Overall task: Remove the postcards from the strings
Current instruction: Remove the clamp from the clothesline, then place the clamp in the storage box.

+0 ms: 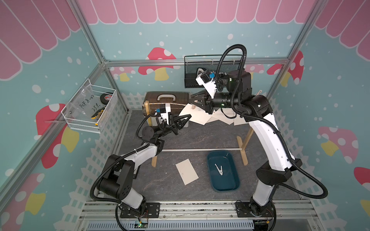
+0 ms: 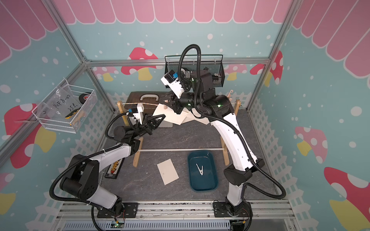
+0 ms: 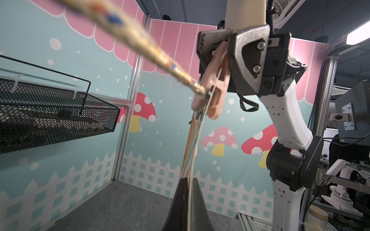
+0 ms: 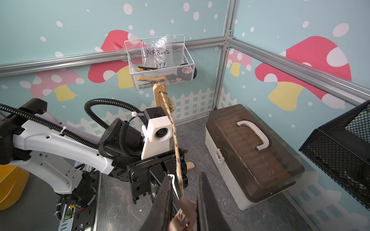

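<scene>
off-white: four postcards (image 1: 198, 116) hang on one string (image 1: 176, 104), one lies flat.

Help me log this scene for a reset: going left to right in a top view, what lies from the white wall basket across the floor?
In a top view: white wire basket → stand's left wooden foot → loose postcard → blue tray holding a white clothespin → stand's right wooden foot.

Five postcards (image 1: 187, 174), one blue tray (image 1: 226, 180), two wire baskets (image 1: 200, 66), one toolbox (image 1: 180, 97)
</scene>
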Controlling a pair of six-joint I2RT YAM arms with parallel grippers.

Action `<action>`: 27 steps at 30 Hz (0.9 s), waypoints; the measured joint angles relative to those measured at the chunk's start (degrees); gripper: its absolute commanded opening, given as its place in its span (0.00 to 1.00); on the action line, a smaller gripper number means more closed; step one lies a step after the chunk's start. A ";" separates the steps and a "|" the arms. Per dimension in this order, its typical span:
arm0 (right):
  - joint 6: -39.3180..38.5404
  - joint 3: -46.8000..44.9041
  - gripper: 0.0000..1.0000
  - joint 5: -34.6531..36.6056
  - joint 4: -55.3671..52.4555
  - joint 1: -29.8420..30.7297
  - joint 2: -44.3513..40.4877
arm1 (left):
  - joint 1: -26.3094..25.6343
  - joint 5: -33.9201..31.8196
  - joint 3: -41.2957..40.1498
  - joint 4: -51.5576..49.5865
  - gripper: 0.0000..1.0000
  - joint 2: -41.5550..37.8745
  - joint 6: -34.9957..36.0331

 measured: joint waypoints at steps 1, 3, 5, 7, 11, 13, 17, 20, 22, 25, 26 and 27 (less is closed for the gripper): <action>0.33 0.35 0.05 0.35 0.00 0.00 0.04 | 0.00 -0.02 0.00 0.00 0.00 0.00 0.00; 1.22 1.29 0.03 1.22 0.00 0.02 0.13 | 0.00 -0.09 -0.02 0.00 0.00 0.00 0.02; 2.67 2.36 0.01 2.47 0.35 0.04 0.11 | 0.00 -0.48 -0.22 -0.02 0.00 0.00 0.00; 4.20 2.99 0.00 3.37 1.20 0.04 -0.09 | 0.00 -0.92 -0.85 -0.04 0.00 0.00 0.02; 8.11 2.93 0.00 5.49 4.15 0.04 -1.14 | 0.00 -1.46 -3.02 -0.24 0.00 -0.04 0.02; 9.60 2.32 0.00 6.58 5.29 0.04 -2.16 | 0.00 -1.57 -3.93 -0.61 0.00 -0.15 0.02; 11.47 -0.63 0.00 7.43 6.84 0.04 -6.16 | 0.00 -2.38 -6.05 -4.07 0.00 -2.32 0.55; 12.41 -6.05 0.00 8.70 7.43 0.04 -11.58 | -0.09 -3.39 -8.52 -10.05 0.00 -7.13 2.23; 13.16 -10.91 0.00 10.25 7.89 0.07 -16.09 | -0.48 -4.26 -9.90 -15.65 0.00 -11.45 4.22; 14.36 -20.15 0.00 12.83 8.83 0.09 -24.20 | -2.03 -6.03 -12.17 -25.62 0.00 -19.52 8.50; 14.67 -23.19 0.00 13.44 8.94 0.09 -26.82 | -2.60 -6.58 -12.63 -29.18 0.00 -22.12 10.01; 14.86 -25.81 0.00 13.99 8.98 0.09 -29.03 | -3.08 -6.99 -12.90 -32.24 0.00 -24.17 11.21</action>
